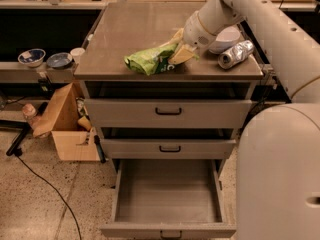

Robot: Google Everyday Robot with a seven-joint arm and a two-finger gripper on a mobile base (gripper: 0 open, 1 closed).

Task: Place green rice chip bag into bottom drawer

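My gripper (181,49) sat at the right end of the green bag (149,62), whose length ran leftward; the bottom drawer (167,191) gaped below; its grip I couldn't tell

Looks like a lab or workshop: grey metal drawer cabinet (170,115) on a speckled hard floor (50,204), black cable (46,185) trailing across it, an open cardboard box (70,140) beside it, and a low bench (25,73) with bowls (31,57) at left. The robot's gripper (181,54) is over the cabinet top, at the green rice chip bag (149,62).

Warm, dim light bathes the end effector (181,53) over countertop (130,34).
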